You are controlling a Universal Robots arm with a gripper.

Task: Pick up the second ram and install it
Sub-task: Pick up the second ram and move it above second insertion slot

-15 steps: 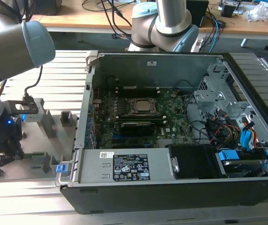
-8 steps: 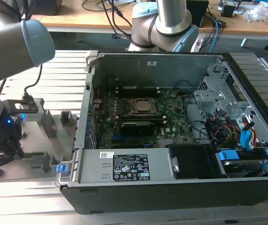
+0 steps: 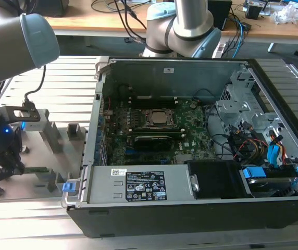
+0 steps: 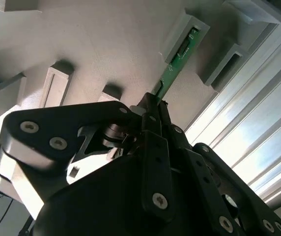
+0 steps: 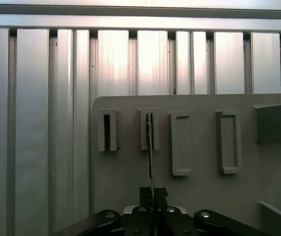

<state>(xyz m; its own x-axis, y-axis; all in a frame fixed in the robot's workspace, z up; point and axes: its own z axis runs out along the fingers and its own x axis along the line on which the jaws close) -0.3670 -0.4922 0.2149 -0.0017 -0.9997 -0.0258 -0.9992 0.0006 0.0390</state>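
Note:
The second ram [image 4: 176, 61] is a thin green stick lying in a slot of the grey holder plate [image 5: 204, 191]. Its far end sits in a raised grey slot block [image 4: 185, 27]. In the first wrist view the second ram [image 5: 150, 157] shows edge-on, running from a slot block to my gripper [image 5: 151, 192]. My gripper [image 4: 153, 107] is shut on the near end of the stick. In the exterior view my gripper [image 3: 7, 166] hangs low over the holder at the exterior view's left, with the green stick [image 3: 36, 170] poking out beside it.
An open computer case [image 3: 170, 229] lies to the right of the holder in the exterior view, with the green motherboard [image 3: 190, 138] and its silver socket [image 3: 159, 118] inside. Cables and blue drive parts [image 3: 274, 156] fill its right side. Several more raised slot blocks [image 5: 180, 142] stand on the plate.

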